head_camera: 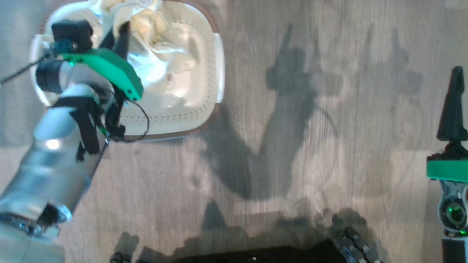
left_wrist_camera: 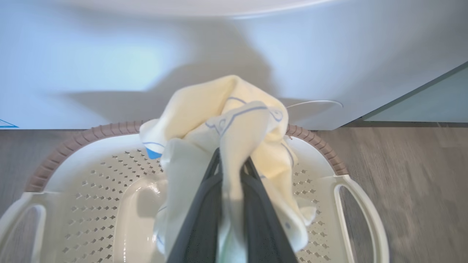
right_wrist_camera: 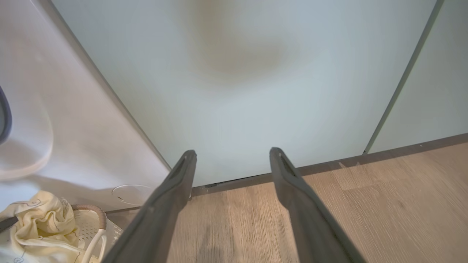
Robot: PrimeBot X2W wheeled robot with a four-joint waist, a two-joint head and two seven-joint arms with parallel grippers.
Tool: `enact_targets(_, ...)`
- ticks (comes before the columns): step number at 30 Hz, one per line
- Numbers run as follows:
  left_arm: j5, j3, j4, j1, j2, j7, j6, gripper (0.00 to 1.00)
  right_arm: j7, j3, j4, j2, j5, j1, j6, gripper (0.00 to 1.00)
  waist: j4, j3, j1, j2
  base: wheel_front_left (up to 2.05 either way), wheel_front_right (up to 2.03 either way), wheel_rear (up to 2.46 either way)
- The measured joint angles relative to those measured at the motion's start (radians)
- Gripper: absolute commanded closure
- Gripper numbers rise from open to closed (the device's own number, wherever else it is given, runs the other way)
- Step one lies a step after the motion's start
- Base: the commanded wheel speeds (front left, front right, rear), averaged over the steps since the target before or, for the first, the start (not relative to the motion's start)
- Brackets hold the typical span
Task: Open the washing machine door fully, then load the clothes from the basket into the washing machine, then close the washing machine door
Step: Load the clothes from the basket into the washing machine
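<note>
Crops and occlusions, all three views.
Head view: basket (head_camera: pixel 175 117) and clothes (head_camera: pixel 153 22) are cut by the top edge, and the basket's left side is behind the left arm (head_camera: pixel 55 146). The right end effector (head_camera: pixel 455 102) is cropped at the right edge, one finger showing. Left wrist view: left end effector (left_wrist_camera: pixel 232 164) tips buried in cloth, basket's near wall off the bottom edge, washing machine (left_wrist_camera: pixel 109 54) top cut off. Right wrist view: dark curved strip (right_wrist_camera: pixel 8 117) at the left edge, too little to identify.

pale yellow clothes (left_wrist_camera: pixel 219 106) with blue trim, cream perforated basket (left_wrist_camera: pixel 98 175) with brown rim, grey wood-grain floor (head_camera: pixel 329 153)
</note>
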Motion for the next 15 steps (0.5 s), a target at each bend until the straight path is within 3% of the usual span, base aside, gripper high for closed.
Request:
enact_targets(8,0.096,0.107,-0.262,0.205,0.013,-0.004,0.077,1.00,0.000,-0.055,-0.001,0.000,-0.037,0.066,0.000,0.00,0.065,-0.116,-0.0001,0.0000,0.00,0.00,0.00)
enact_targets(15,0.131,0.172,-0.406,0.356,0.011,-0.006,0.095,1.00,0.000,-0.077,0.004,0.000,-0.063,0.154,0.000,0.00,0.113,-0.234,-0.0002,0.0000,0.00,0.00,0.00)
